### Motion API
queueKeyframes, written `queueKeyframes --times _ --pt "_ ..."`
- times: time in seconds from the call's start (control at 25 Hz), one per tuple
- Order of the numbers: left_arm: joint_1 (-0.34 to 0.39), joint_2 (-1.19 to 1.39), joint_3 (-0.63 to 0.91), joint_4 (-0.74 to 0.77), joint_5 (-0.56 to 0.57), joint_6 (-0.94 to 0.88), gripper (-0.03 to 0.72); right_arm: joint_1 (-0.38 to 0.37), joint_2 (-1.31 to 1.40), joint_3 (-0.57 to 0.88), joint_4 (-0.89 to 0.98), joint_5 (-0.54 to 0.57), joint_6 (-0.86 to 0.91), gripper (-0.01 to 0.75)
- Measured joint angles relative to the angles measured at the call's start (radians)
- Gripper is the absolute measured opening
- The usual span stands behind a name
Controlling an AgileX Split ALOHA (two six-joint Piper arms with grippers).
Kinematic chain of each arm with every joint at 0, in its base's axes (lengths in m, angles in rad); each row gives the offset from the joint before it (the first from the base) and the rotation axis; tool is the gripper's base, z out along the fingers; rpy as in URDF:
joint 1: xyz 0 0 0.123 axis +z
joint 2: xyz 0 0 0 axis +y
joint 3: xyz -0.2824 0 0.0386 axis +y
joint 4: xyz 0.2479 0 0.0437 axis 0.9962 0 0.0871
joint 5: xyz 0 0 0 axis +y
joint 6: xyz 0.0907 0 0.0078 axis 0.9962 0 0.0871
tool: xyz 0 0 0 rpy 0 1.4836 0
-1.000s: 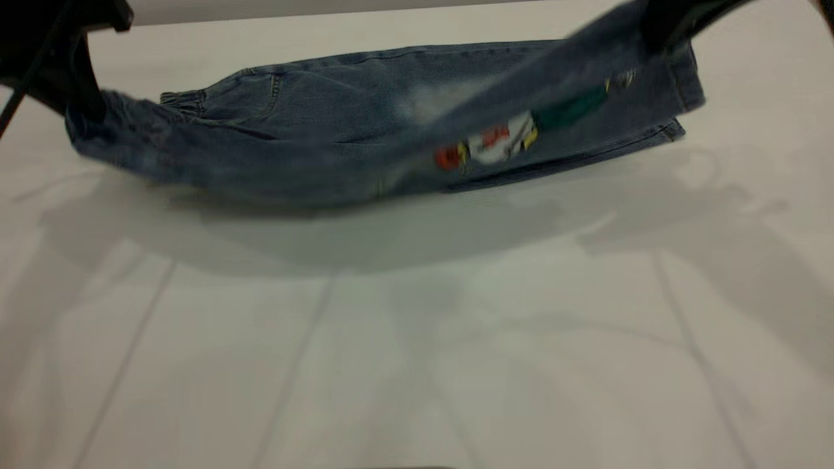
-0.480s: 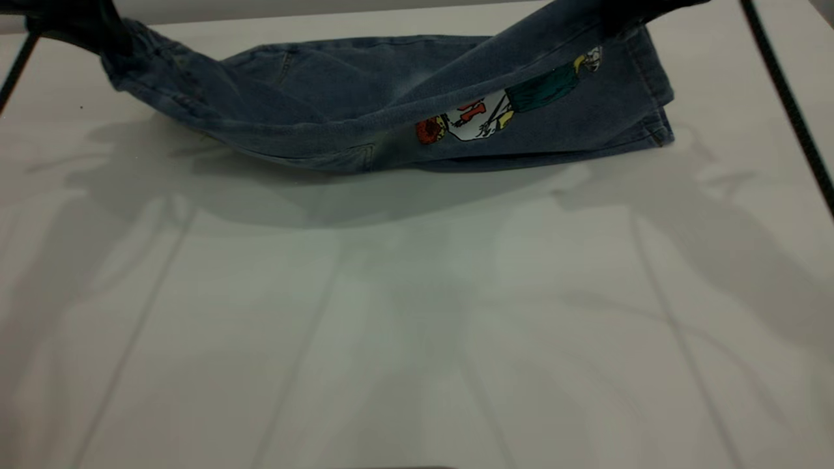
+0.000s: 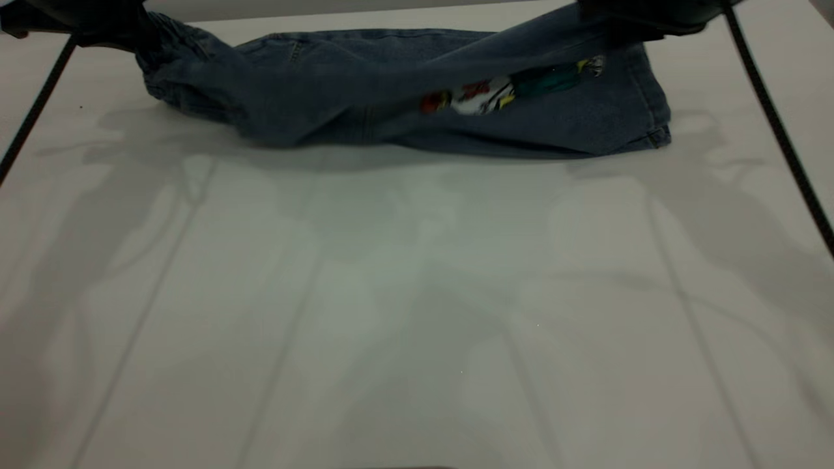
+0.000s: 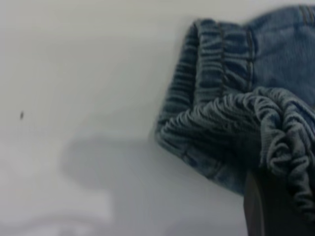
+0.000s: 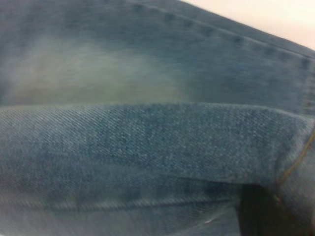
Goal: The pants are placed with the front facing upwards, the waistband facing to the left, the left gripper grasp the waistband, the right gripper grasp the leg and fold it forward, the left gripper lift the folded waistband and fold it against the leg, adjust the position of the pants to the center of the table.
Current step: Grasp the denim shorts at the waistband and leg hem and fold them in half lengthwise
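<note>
The blue denim pants (image 3: 365,98) lie across the far part of the table (image 3: 417,293), folded lengthwise, the cartoon print (image 3: 495,94) showing under the raised edge. At the far left my left gripper (image 3: 127,26) is shut on the ruched waistband (image 3: 172,36). In the left wrist view the gathered waistband (image 4: 221,113) bunches over one dark finger (image 4: 263,206). At the far right my right gripper (image 3: 622,19) is shut on the leg's hem. In the right wrist view the held leg layer (image 5: 147,137) stretches over the faded patch (image 5: 98,73), beside a dark finger (image 5: 256,211).
A black braided cable (image 3: 36,107) slants down the left edge and another cable (image 3: 778,130) down the right. The broad white tabletop stretches from the pants to the near edge. A small dark speck (image 4: 21,115) marks the table beside the waistband.
Both grippers have carried the lifted edge toward the far side of the table. The raised layer now hangs slacker over the other half, and the print is more covered.
</note>
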Motion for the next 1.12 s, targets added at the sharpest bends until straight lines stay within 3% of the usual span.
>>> queueKeyframes --times 0.2,0.64,0.96,1.12 --pt "-0.003 0.047 0.0 -0.001 -0.128 -0.047 0.059 -0.059 0.019 0.0 0.033 -0.029 0.0 0.034" --pt "-0.052 0.114 0.0 0.003 -0.363 -0.096 0.062 -0.062 0.047 0.0 0.034 -0.119 0.038 0.034" --pt "-0.068 0.142 0.0 0.018 -0.449 -0.097 0.083 -0.063 0.056 0.0 0.034 -0.176 0.039 0.039" --pt "-0.068 0.158 0.0 0.04 -0.472 -0.097 0.136 -0.063 0.056 0.0 0.034 -0.193 0.042 0.086"
